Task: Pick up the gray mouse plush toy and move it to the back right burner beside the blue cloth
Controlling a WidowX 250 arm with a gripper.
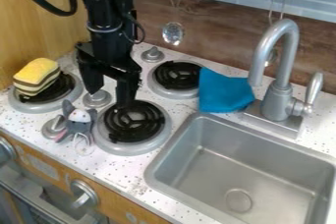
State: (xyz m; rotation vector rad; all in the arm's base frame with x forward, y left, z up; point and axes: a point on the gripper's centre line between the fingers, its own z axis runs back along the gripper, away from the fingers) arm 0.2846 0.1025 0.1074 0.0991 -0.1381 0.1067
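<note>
Hanging over the stovetop (118, 169), gripper (109, 98) has its fingers apart; exact height hard to judge. Grey plush mouse (79, 126) lies just beside the front burner (134, 148). Yellow-topped layered block (35, 76) rests on the left burner (27, 107). Blue cloth (223, 91) near faucet (277, 101).

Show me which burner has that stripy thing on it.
The picture's leftmost burner: a yellow-topped striped block sits on its coils. The front burner and back burner carry no such block.
</note>
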